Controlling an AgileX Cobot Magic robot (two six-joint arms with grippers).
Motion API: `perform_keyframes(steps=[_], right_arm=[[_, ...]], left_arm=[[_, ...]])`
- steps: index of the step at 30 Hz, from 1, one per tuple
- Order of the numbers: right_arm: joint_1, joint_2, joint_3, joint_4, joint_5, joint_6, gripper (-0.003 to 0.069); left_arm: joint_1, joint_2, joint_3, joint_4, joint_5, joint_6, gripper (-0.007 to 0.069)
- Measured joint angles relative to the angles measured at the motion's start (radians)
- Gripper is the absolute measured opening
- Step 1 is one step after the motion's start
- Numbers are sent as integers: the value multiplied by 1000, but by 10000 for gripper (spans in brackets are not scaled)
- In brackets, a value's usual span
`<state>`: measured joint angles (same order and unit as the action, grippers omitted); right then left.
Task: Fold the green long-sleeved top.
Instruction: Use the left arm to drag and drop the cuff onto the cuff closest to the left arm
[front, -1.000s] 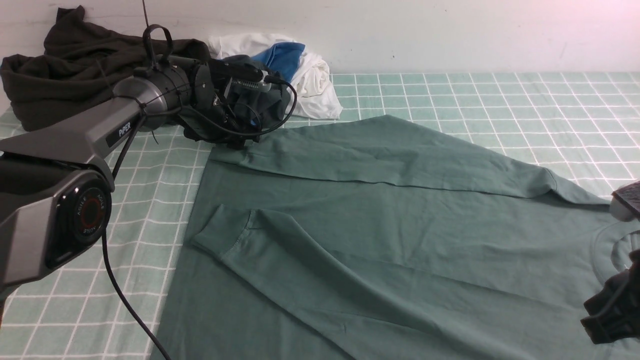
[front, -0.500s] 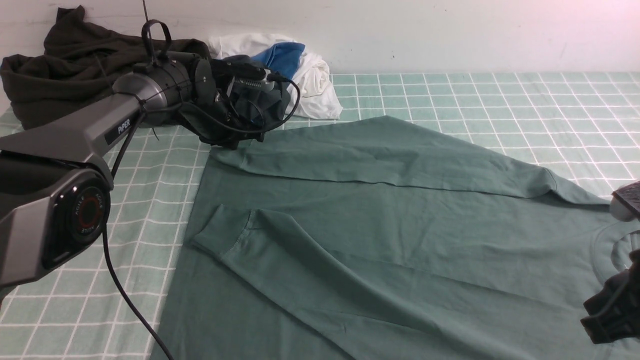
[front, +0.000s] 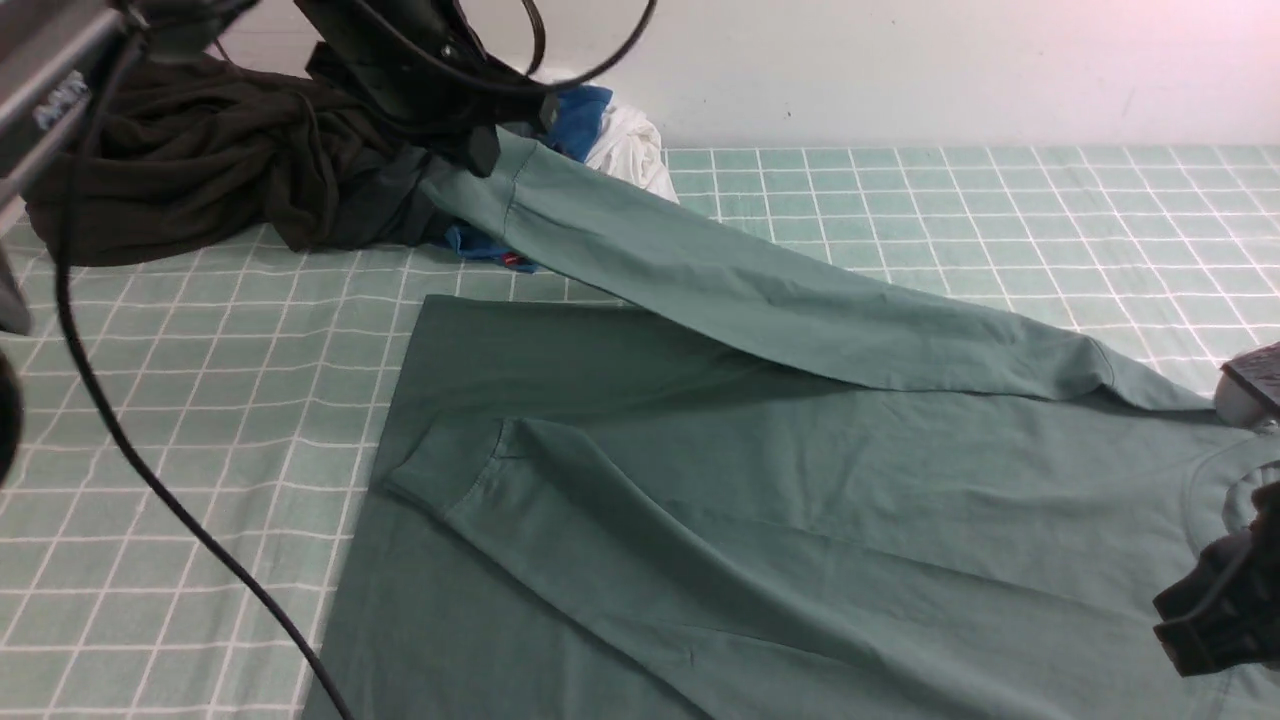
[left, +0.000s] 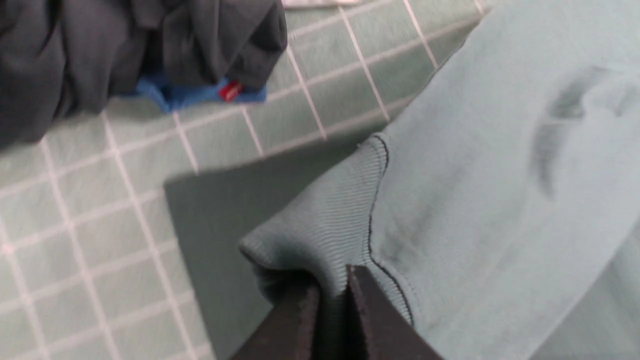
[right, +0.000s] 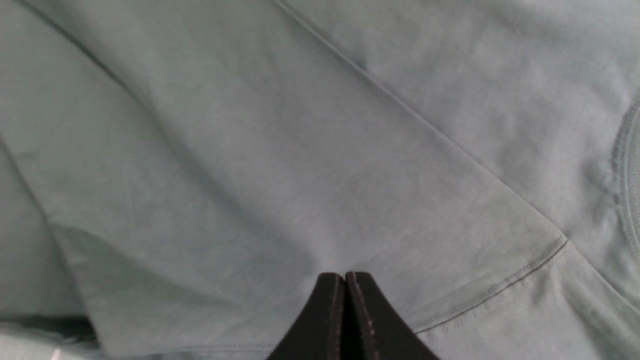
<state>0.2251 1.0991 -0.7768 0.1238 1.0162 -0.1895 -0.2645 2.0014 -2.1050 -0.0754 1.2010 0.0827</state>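
We see a counter (front: 900, 190) covered in green check with white lines. The top (front: 800, 520) lies spread from its centre toward 5 o'clock. At 10 o'clock a dark garment (front: 180, 170) sits heaped, with white cloth (front: 630, 150) and blue cloth (front: 575, 115) near 12.

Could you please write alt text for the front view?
The left gripper holds one sleeve of the green long-sleeved top raised by its cuff above the checked cloth; the other sleeve lies folded across the body. Dark clothes and white clothes sit by the wall.
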Motion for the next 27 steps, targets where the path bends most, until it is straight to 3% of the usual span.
perform_keyframes(steps=[7, 12, 16, 18, 22, 24, 27], right_arm=[[140, -19, -7, -43, 65, 0, -14], [246, -55, -7, -124, 93, 20, -14], [282, -60, -7, -141, 101, 30, -14], [291, -60, -7, -141, 105, 30, -14], [323, -63, -7, -144, 154, 14, 15], [333, -63, -7, -143, 173, 11, 32], [380, -63, -7, -135, 213, -12, 129]], left_arm=[[0, -271, 361, -1, -2, -25, 30], [0, -521, 837, -48, -160, -41, 34], [-1, -602, 1067, -75, -262, -33, 67], [-1, -609, 1137, -79, -286, -22, 99], [-2, -613, 1245, -87, -294, 71, 279], [-7, -616, 1247, -90, -272, 107, 321], [-82, -647, 1249, -97, -173, 217, 432]])
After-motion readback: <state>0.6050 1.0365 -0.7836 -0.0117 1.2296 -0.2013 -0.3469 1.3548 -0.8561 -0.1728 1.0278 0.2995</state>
